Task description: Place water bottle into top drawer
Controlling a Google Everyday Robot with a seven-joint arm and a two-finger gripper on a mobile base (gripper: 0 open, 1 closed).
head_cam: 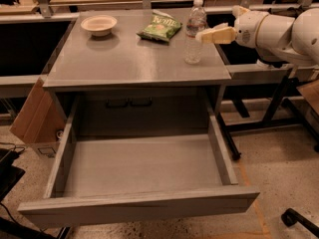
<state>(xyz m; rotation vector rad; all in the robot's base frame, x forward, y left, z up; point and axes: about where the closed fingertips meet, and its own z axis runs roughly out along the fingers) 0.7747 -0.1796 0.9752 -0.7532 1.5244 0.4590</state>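
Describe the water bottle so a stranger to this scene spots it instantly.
Find the grey wood-grain cabinet with its wide top drawer pulled open. Near the cabinet top's right edge stands a small clear plastic water bottle with a white cap, the robot's cream tool just right of it. It is upright and transparent, unlike the low white bowl and flat green snack bag.

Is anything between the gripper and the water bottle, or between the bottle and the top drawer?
Nothing visible does. The gripper is close beside the water bottle, and the top drawer stands open below.
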